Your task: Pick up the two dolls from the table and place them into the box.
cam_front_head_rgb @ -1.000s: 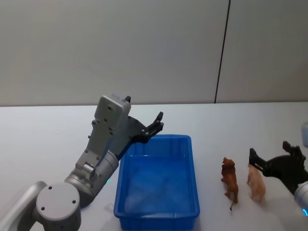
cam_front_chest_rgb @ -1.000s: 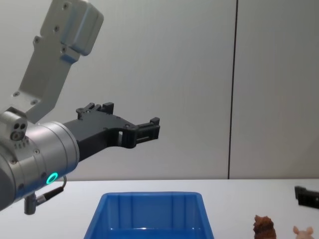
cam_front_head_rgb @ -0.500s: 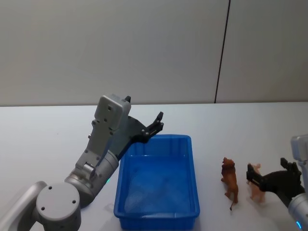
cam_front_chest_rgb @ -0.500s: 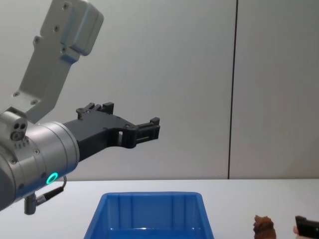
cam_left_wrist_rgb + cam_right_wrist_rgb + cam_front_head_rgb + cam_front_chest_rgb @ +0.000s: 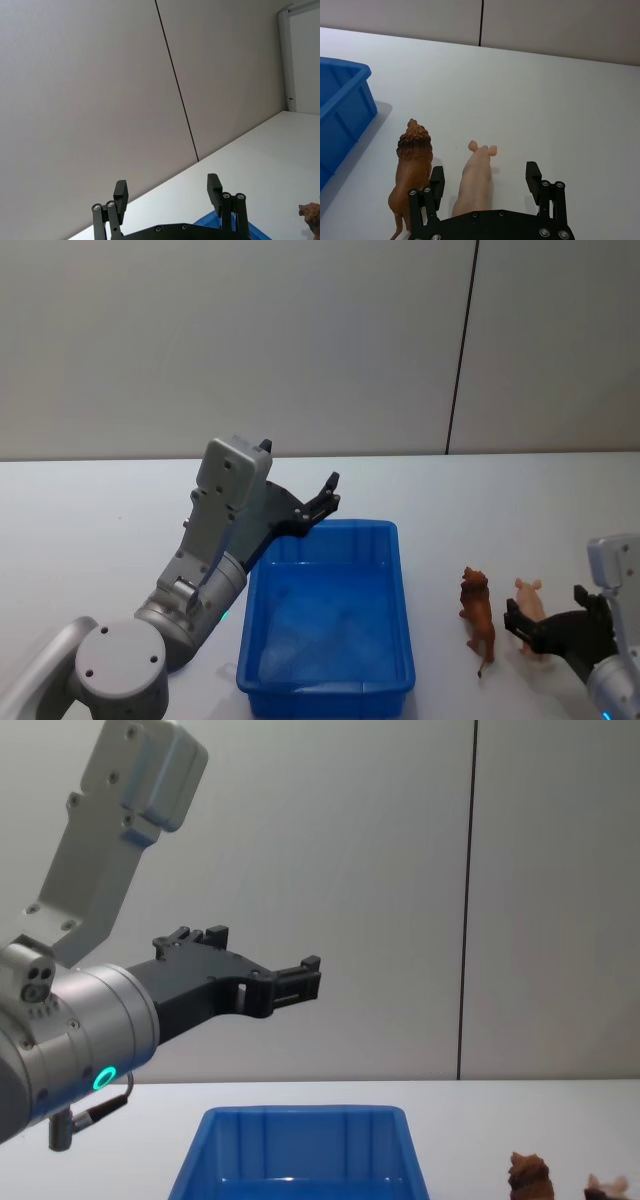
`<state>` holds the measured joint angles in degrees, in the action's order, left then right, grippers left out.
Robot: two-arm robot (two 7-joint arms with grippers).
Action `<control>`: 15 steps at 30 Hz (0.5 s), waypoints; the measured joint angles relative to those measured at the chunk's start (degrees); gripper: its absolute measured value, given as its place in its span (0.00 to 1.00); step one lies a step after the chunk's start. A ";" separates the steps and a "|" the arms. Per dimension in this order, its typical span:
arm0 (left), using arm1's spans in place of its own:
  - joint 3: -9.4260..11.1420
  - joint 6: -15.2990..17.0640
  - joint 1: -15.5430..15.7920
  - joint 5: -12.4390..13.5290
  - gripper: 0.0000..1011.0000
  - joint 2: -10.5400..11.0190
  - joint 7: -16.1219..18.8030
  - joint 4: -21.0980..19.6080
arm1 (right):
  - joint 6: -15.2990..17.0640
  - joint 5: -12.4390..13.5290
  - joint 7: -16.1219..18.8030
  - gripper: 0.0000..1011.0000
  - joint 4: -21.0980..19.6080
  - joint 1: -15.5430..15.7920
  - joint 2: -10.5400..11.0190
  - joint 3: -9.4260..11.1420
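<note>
Right gripper (image 5: pixel 520 625): low at the near right of the table, fingers spread wide. In the right wrist view they reach forward on either side of the pink doll's hindquarters (image 5: pixel 485 174), with a gap on both sides, so nothing is gripped.
Pink doll (image 5: pixel 479 161): stands on the table between those fingers, head with pointed ears facing away from the robot. From the head camera its front half and part of its rear show past the gripper (image 5: pixel 527 592).
Brown doll (image 5: pixel 413 159): shaggy-maned, standing just left of the pink one and facing the same way. One gripper finger sits between the two (close to the brown flank (image 5: pixel 478 618), but I cannot tell if it touches). It is well clear of the box.
Box (image 5: pixel 396 540): blue bin to the dolls' left, nothing inside it.
Left gripper (image 5: pixel 325 498): raised in the air over the box's far left corner, fingers apart and holding nothing (image 5: pixel 167 192).
Table (image 5: pixel 100 510): plain white, running back to the wall.
Wall (image 5: pixel 300 340): pale grey panels with one dark vertical seam.
</note>
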<state>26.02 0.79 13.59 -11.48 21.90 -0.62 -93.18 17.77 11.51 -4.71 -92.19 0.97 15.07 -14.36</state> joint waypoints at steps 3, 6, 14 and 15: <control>0.00 0.00 0.00 0.00 0.99 0.00 0.00 0.00 | -0.01 -0.16 0.11 0.99 0.50 -0.16 -0.23 -0.07; 0.00 0.00 0.00 0.00 0.99 0.00 0.00 0.00 | -0.02 -0.35 0.24 0.99 1.13 -0.38 -0.50 -0.16; 0.00 0.00 0.00 0.00 0.99 0.00 0.00 0.00 | -0.01 -0.85 0.56 0.98 3.00 -1.02 -1.23 -0.30; 0.00 0.00 0.00 0.00 0.99 0.00 0.00 0.00 | -0.01 -0.89 0.59 0.97 3.14 -1.07 -1.28 -0.30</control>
<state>26.02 0.80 13.59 -11.48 21.90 -0.62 -93.18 17.76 10.62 -4.13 -89.06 -0.10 13.79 -14.66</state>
